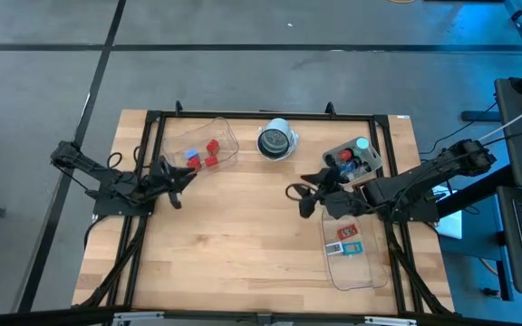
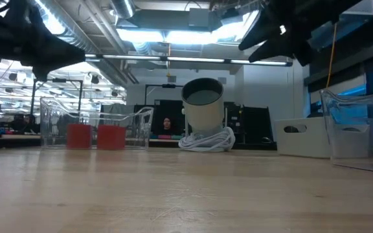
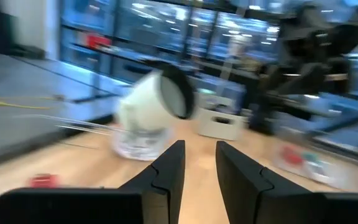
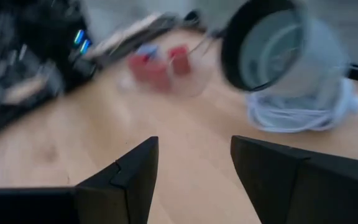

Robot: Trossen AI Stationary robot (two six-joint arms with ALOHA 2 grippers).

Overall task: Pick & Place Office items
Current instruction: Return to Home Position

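Step in hand, as we judge it: return both arms to home; nothing is being carried.

Left tool [image 1: 178, 180]: over the worktop [image 1: 243, 254], just beside the left clear tray [image 1: 227, 136]. In its wrist view the fingers [image 3: 166, 177] stand narrowly parted with nothing between them.

Right tool [image 1: 304, 197]: mid-worktop, between the round white-cased device [image 1: 276, 141] and the right clear tray [image 1: 362, 279]. Its jaws stand wide apart and empty.

Office items:
- The red and blue blocks [image 1: 205, 154] lie inside the left clear tray.
- The red-framed and teal pieces [image 1: 348, 238] lie in the right clear tray.
- A teal cylinder [image 1: 362, 144] and other small parts sit in the white box [image 1: 368, 167] at the back right.
- We see none loose on the bare wood.

Procedure notes for a clean retract:
- Lift each tool before pulling back, since both trays have upright walls close to the wrists.
- On the right arm, the elbow passes over the white box and the tray, so we keep height until clear.
- We avoid sweeping toward the round device and its coiled white cable [image 2: 206, 141].
- Move slowly; light trays likely slide if nudged.
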